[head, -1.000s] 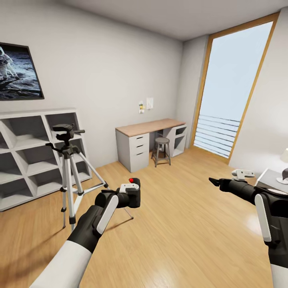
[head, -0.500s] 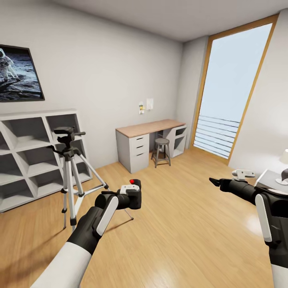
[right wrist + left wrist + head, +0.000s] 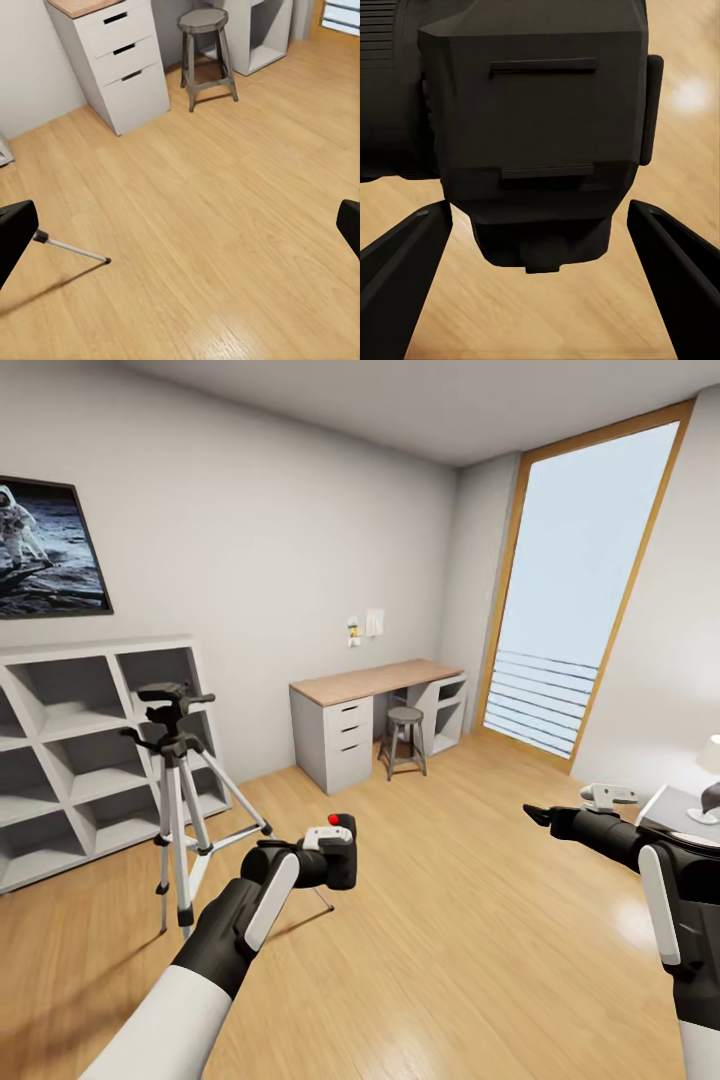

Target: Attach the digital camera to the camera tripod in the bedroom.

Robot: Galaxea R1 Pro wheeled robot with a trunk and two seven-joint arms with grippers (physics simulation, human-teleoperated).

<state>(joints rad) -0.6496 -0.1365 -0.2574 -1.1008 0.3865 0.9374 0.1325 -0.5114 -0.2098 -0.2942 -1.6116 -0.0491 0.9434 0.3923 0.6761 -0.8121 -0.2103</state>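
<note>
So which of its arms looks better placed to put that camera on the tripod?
The left. Its left gripper already holds the digital camera, and the camera tripod stands on that side, just beyond it. The right gripper is open, empty, and farther from the tripod.

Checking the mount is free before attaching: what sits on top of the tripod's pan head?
Nothing rests on the camera tripod; its black pan head is bare, handle sticking out. The digital camera is apart from it, in the left gripper. The mounting plate's top face is too small to make out.
</note>
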